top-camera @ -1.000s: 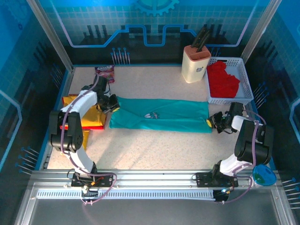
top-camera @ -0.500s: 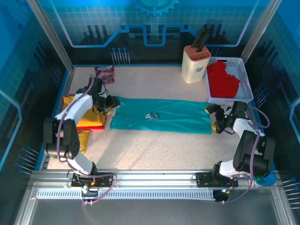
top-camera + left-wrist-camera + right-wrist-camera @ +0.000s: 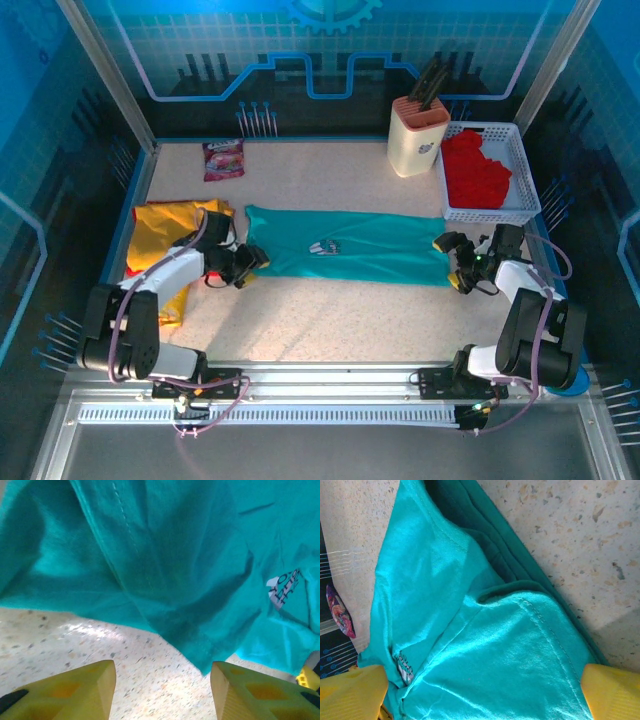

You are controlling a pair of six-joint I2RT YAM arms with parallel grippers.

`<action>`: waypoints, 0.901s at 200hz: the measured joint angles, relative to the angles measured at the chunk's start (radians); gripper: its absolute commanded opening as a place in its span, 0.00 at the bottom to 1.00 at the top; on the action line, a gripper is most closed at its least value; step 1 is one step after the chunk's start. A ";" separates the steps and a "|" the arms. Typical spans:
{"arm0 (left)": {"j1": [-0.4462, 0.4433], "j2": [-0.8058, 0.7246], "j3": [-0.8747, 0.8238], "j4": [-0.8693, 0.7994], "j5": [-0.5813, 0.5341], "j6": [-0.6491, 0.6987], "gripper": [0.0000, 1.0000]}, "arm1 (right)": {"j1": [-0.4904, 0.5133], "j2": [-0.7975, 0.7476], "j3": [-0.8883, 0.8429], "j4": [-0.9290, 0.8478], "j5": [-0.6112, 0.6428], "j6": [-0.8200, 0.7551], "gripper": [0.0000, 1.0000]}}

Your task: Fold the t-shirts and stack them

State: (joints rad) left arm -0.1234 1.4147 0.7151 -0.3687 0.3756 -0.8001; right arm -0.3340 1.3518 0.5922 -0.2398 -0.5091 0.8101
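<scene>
A teal t-shirt [image 3: 345, 245], folded into a long band, lies flat across the middle of the table. Its small white print [image 3: 325, 246] faces up. My left gripper [image 3: 248, 263] sits at the shirt's left end, low over the table. In the left wrist view that gripper [image 3: 161, 669] is open, with bare table between the fingers and the teal hem [image 3: 200, 650] just ahead. My right gripper [image 3: 452, 262] is at the shirt's right end. In the right wrist view it [image 3: 482, 680] stands wide open over the teal cloth [image 3: 510, 650]. A yellow t-shirt [image 3: 165, 225] lies crumpled at the left. A red one [image 3: 478, 168] fills the basket.
A white basket [image 3: 528, 195] stands at the back right, with a beige knife block [image 3: 418, 135] beside it. A pink snack packet [image 3: 222, 158] lies at the back left. Bare table [image 3: 340, 320] stretches in front of the teal shirt.
Both grippers have opened and let go of the teal shirt's ends. The left arm has swung down towards the near side, uncovering the yellow shirt. The teal shirt now lies flatter.
</scene>
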 measured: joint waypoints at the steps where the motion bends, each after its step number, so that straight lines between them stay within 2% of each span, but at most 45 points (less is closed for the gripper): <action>1: -0.001 0.002 0.000 0.002 0.001 -0.003 0.50 | 0.000 0.000 0.000 0.000 0.000 0.000 1.00; 31: -0.013 0.051 0.000 0.105 0.018 -0.051 0.43 | 0.000 -0.013 -0.003 -0.002 0.000 0.000 0.99; 83: -0.029 0.105 0.000 0.183 0.027 -0.094 0.32 | 0.000 -0.017 -0.003 -0.006 0.000 0.000 0.98; 103: -0.039 0.110 0.000 0.190 0.027 -0.105 0.33 | 0.000 -0.017 -0.003 -0.006 0.000 0.000 0.98; 133: -0.050 0.098 -0.008 0.193 0.026 -0.117 0.43 | 0.000 -0.017 -0.003 -0.006 0.000 0.000 0.98; 180: -0.066 0.048 -0.044 0.192 0.022 -0.127 0.47 | 0.000 -0.013 -0.003 -0.006 -0.001 0.000 0.97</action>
State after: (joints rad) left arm -0.1890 1.4624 0.6708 -0.1772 0.3977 -0.9272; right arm -0.3344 1.3388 0.5896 -0.2455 -0.5102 0.8104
